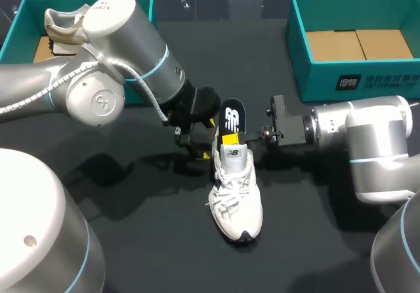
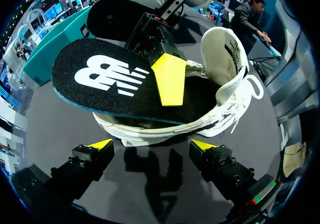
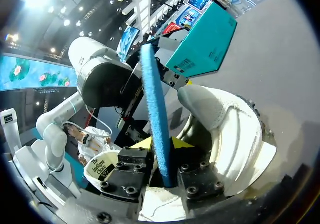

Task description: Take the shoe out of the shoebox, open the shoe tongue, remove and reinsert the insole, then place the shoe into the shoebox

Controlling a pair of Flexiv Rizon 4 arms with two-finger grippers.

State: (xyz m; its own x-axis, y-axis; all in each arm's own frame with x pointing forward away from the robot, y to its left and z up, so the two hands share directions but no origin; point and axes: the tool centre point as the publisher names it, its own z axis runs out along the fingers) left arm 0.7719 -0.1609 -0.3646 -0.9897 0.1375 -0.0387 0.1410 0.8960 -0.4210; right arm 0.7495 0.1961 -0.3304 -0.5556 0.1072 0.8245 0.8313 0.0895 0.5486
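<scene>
Right gripper (image 1: 231, 139) clamped on the insole (image 1: 233, 115), whose front end sits in the shoe (image 1: 235, 188) just below it on the counter (image 1: 131, 227).
Insole step; out or in, I cannot tell. Next: a straight slide along the sole. Left gripper (image 2: 152, 145) wide, beside the shoe. Teal shoebox (image 1: 20, 18) behind it holds a second shoe (image 1: 62, 24); other shoebox (image 1: 298, 50) shows bare cardboard.

This is a robot demo table in an exhibition hall, not a home or a shop — a matte black table (image 1: 151, 240) fills the frame, and my two heavy grey arms come in over it, my left arm (image 1: 118, 50) from the left edge and my right arm (image 1: 374, 142) from the right. On it stand test props: one teal shoebox (image 1: 16, 27) at upper left and a second teal shoebox (image 1: 348, 77) at upper right — cardboard-lined, lidless, set well apart.
</scene>
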